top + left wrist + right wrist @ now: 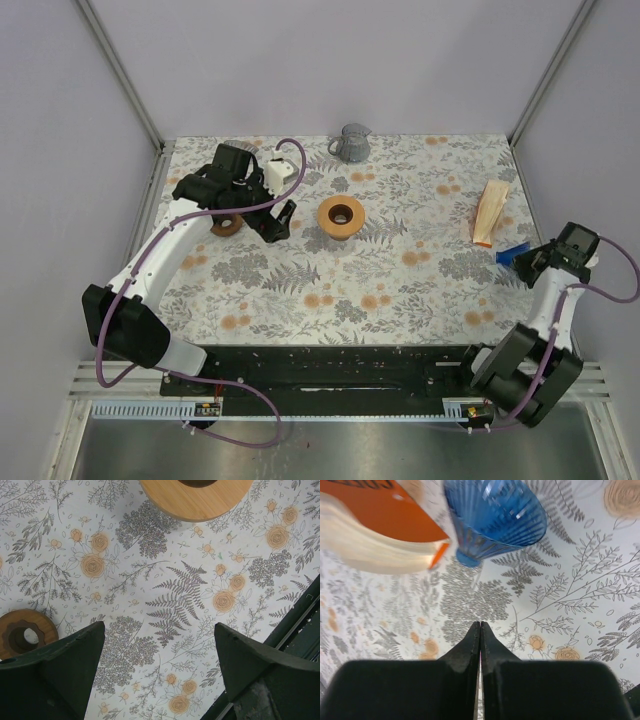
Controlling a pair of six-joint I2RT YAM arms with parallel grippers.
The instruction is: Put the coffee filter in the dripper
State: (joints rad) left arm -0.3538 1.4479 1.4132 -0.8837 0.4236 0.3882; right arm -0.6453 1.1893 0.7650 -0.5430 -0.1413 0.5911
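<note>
The blue ribbed dripper (512,255) lies tipped on the tablecloth near the right edge; in the right wrist view the dripper (495,517) sits just ahead of my fingers. A stack of pale coffee filters (490,212) in an orange sleeve lies beyond it, and the filters (380,540) show at the upper left of the right wrist view. My right gripper (532,262) (480,626) is shut with nothing between its fingers, a short way from the dripper and not touching it. My left gripper (278,222) (159,630) hangs open and empty over bare cloth at centre left.
A wooden ring (341,216) (197,497) lies mid-table just right of the left gripper. A smaller dark wooden ring (228,224) (25,630) sits under the left arm. A grey mug (352,143) stands at the back. Purple walls enclose the table.
</note>
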